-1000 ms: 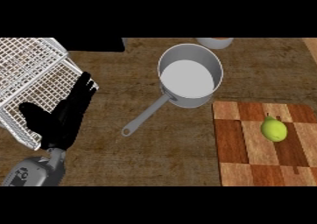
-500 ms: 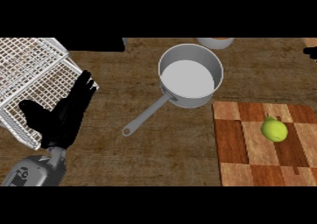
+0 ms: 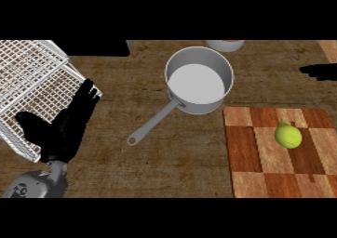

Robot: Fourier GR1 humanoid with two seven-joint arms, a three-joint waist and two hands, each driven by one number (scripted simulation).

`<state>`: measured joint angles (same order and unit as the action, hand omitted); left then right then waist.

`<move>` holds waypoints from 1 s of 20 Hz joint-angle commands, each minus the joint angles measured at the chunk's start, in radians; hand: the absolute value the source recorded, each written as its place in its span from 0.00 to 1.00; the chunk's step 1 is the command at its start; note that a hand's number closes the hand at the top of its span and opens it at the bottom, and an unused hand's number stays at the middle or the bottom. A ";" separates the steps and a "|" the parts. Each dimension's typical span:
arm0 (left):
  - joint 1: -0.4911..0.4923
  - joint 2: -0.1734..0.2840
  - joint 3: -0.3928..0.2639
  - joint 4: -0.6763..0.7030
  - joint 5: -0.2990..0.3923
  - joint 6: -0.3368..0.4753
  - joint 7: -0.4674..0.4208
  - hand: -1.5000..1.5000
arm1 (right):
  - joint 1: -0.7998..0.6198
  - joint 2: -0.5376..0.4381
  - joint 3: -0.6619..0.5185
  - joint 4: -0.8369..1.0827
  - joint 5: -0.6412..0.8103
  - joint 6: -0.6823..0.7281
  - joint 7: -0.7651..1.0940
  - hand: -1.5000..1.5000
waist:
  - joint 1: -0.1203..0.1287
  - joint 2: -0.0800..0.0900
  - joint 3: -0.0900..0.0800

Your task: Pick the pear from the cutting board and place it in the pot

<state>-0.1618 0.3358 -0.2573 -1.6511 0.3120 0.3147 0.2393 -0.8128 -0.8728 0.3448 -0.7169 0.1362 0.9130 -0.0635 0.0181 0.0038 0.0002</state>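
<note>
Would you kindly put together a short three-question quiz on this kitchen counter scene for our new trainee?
1. True or false: the pear is already inside the pot.
2. What does the pear rest on? A) the cutting board B) the wire basket C) the pot's handle
3. Fill in: the left hand shows at the view's left, in front of the wire ____.

Key:
1. False; the pear lies on the cutting board, apart from the pot.
2. A
3. basket. The right hand only shows at the right edge, beyond the board.
</note>
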 commanded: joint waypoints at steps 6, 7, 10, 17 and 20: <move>-0.032 -0.036 0.035 0.012 -0.029 -0.029 0.039 0.50 | 0.026 0.073 0.020 0.049 0.197 -0.037 -0.049 0.00 | -0.007 -0.001 0.000; -0.043 -0.048 0.042 0.063 -0.067 -0.016 -0.016 0.50 | 0.010 0.074 0.003 0.015 0.187 -0.018 -0.001 0.00 | -0.012 -0.002 0.000; 0.042 -0.049 0.020 -0.104 -0.088 0.020 0.070 0.50 | 0.068 0.088 -0.054 -0.034 0.175 -0.030 0.031 0.00 | -0.013 -0.006 0.000; 0.005 -0.064 0.067 -0.062 -0.088 -0.037 0.098 0.50 | 0.150 0.127 -0.135 -0.110 0.188 -0.052 0.059 0.00 | -0.022 -0.007 0.000; 0.002 -0.102 0.088 0.057 -0.097 -0.077 -0.013 0.50 | 0.093 0.186 -0.175 -0.129 0.180 -0.012 0.197 0.00 | -0.022 -0.005 -0.001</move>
<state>-0.1315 0.2714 -0.1808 -1.6690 0.2373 0.2506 0.2713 -0.7358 -0.7270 0.2119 -0.7858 0.3246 0.8874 0.0375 0.0019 -0.0010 -0.0003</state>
